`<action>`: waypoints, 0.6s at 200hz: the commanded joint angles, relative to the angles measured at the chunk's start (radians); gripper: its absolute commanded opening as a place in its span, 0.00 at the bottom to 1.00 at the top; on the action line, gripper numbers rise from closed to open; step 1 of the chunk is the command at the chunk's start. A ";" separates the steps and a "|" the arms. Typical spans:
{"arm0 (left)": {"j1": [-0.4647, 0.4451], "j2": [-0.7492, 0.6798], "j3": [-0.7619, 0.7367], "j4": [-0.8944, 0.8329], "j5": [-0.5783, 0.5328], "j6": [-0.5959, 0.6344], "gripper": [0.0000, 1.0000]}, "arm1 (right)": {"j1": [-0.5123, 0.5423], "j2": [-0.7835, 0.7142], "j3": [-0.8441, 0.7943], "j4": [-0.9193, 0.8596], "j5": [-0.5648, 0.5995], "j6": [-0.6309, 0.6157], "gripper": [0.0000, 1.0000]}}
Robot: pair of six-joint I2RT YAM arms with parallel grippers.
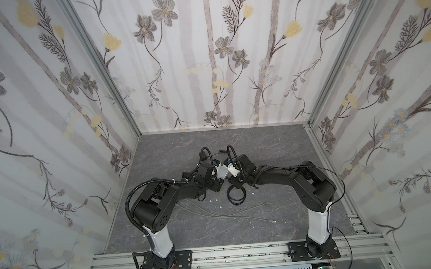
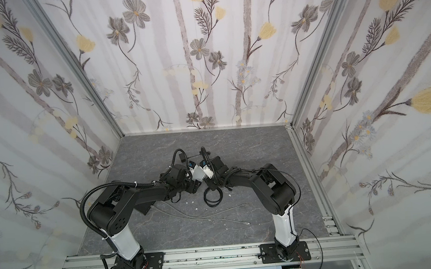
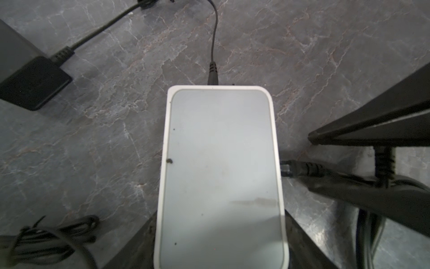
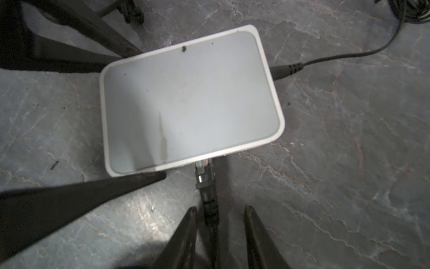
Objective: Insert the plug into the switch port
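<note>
Grey marble tabletop: left gripper clamps the switch box, right gripper gapes around the cable. I'd close behind the plug, push squarely into the switch port.

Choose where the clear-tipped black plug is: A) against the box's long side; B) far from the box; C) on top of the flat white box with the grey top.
A: the clear-tipped black plug meets the long side of the flat white box.
</note>
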 commanded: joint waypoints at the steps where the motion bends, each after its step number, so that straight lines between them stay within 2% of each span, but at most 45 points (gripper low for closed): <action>1: 0.000 0.002 -0.008 -0.065 0.032 -0.015 0.69 | 0.000 0.015 0.029 -0.009 0.015 -0.016 0.29; 49: -0.001 -0.003 0.003 -0.081 0.048 -0.025 0.70 | 0.005 0.029 0.057 -0.047 -0.009 -0.019 0.24; 71: 0.000 -0.008 0.005 -0.087 0.066 -0.023 0.69 | 0.007 0.029 0.062 -0.050 -0.011 -0.020 0.18; 93: 0.000 -0.015 0.002 -0.087 0.093 -0.006 0.68 | 0.007 0.035 0.071 -0.045 -0.022 -0.018 0.07; 120: -0.008 -0.032 -0.011 -0.094 0.122 0.023 0.66 | 0.006 0.028 0.084 -0.038 -0.034 -0.023 0.03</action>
